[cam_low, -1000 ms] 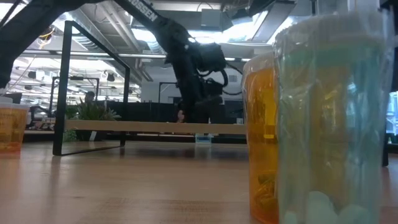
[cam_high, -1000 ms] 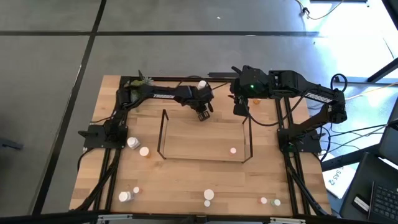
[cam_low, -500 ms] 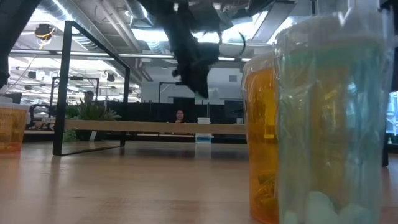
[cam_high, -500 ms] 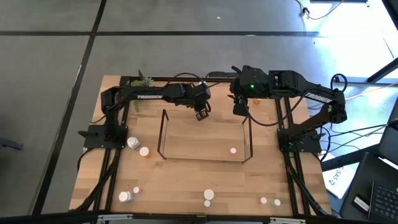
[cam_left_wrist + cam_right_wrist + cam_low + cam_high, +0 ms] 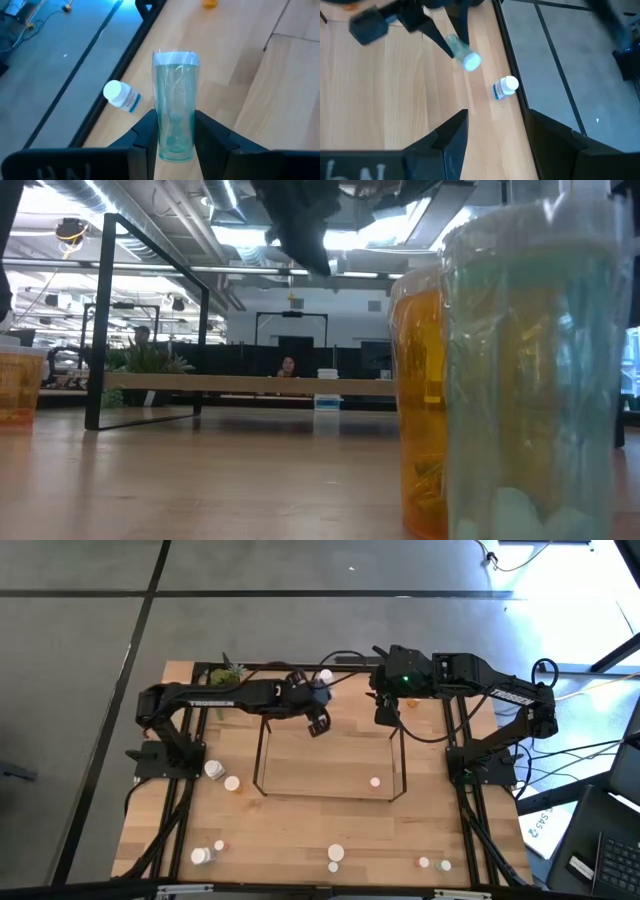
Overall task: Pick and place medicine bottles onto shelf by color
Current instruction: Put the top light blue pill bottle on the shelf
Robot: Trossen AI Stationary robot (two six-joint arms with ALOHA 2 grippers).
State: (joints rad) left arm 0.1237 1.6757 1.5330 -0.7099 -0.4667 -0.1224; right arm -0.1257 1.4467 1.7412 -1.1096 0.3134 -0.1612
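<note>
Left tool (image 5: 172, 131) grips one clear teal bottle (image 5: 174, 102), white-capped, held above the worktop (image 5: 300, 820) at upper centre of the high view, by the shelf's (image 5: 330, 758) far edge. Right tool (image 5: 490, 132) stands open, upper right of centre. One small white bottle (image 5: 504, 88) lies on its side near the worktop edge. Light wood surface; office room behind.

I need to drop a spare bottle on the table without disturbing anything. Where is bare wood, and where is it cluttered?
Free: the strip between the shelf front and the bottles along the near edge, and most of the shelf board apart from one small bottle. Crowded: the far edge, where the left pincer holds a teal bottle near a white bottle, the plant and the right pincer.
</note>
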